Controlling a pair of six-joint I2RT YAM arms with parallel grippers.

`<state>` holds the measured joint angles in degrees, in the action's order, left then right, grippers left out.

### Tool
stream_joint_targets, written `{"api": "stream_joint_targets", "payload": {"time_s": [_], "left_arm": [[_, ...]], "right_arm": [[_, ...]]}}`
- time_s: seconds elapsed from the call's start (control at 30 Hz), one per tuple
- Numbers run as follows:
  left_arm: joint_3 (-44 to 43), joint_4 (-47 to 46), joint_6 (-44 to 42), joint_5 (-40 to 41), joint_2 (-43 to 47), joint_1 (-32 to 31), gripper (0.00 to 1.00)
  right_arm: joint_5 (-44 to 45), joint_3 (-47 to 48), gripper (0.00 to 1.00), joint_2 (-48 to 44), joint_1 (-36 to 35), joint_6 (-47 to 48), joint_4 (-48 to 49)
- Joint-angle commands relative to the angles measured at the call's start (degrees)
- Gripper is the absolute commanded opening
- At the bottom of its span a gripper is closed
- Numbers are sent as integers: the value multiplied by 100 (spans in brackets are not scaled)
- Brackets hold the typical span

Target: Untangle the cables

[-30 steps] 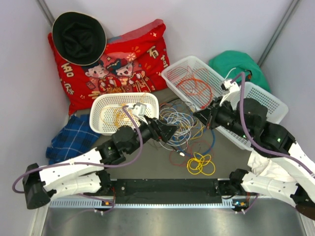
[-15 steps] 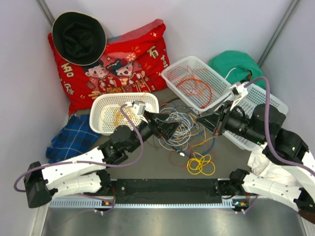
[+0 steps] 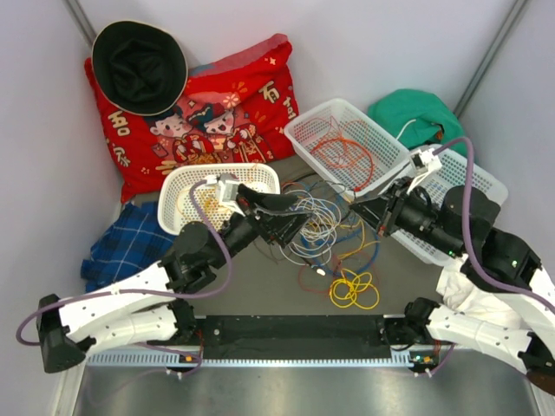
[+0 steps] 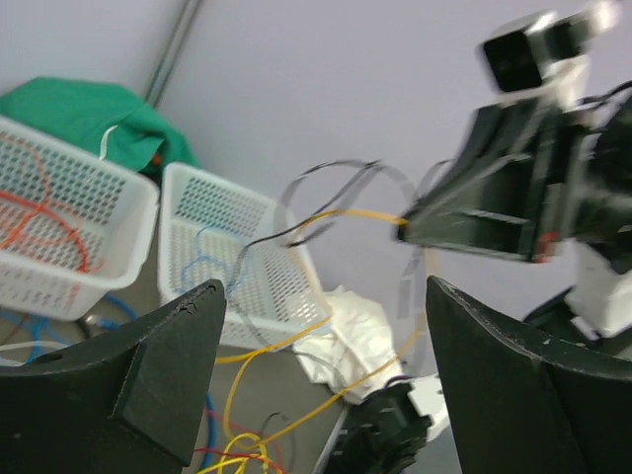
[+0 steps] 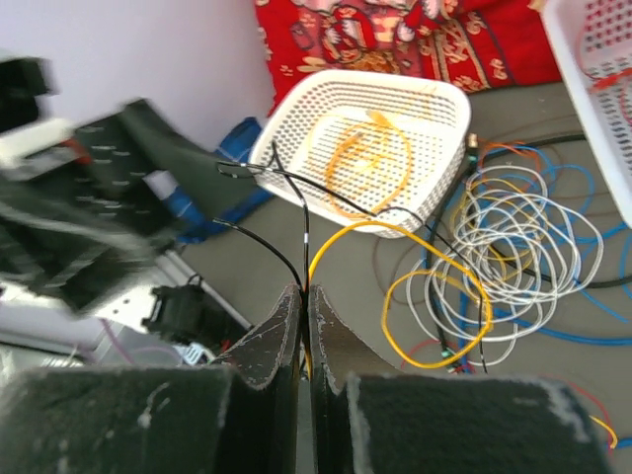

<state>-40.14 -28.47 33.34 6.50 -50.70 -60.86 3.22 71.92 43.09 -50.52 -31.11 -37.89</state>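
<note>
The cables (image 3: 323, 227) lie tangled on the grey table between the two arms: grey-white loops, blue, red and black strands, and a separate yellow coil (image 3: 353, 289) in front. My right gripper (image 3: 358, 206) hangs above the tangle's right edge, shut on a yellow wire (image 5: 434, 296) and thin black wires (image 5: 296, 197), as the right wrist view (image 5: 304, 292) shows. My left gripper (image 3: 299, 217) is open and empty, raised over the tangle's left side. In the left wrist view (image 4: 324, 288) it faces the right gripper (image 4: 407, 223), with the held strands hanging loose.
A white oval basket (image 3: 177, 185) holding an orange-yellow cable stands behind the left arm. A square basket (image 3: 305, 126) holds red-orange cable; another basket (image 3: 473, 178) is at the right. A red pillow (image 3: 251, 95), black hat (image 3: 139, 65), blue plaid cloth (image 3: 121, 247), green cloth (image 3: 416, 108) and white cloth (image 3: 473, 299) surround them.
My right gripper has stayed almost in place with the yellow and black wires. My left gripper has risen over the tangle.
</note>
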Motion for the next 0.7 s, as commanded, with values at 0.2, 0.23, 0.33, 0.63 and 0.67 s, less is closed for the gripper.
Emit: {"api": "stream_joint_targets", "payload": {"time_s": [0.2, 0.23, 0.33, 0.63, 0.67], "left_arm": [[-364, -624, 777, -1344, -291, -14, 82], [-328, -755, 866, -1510, -474, -22, 82], [-266, -1108, 1069, -1695, -852, -84, 82], [-372, -1266, 1113, -1855, -1416, -268, 81], [-328, -1266, 1113, -1828, -1434, -268, 81]], "right_arm": [[759, -170, 0, 603, -54, 44, 519], [759, -143, 0, 656, -54, 44, 554], [846, -47, 0, 832, -45, 53, 599], [820, 305, 0, 1166, 60, 44, 633], [803, 322, 0, 1175, 69, 35, 642]]}}
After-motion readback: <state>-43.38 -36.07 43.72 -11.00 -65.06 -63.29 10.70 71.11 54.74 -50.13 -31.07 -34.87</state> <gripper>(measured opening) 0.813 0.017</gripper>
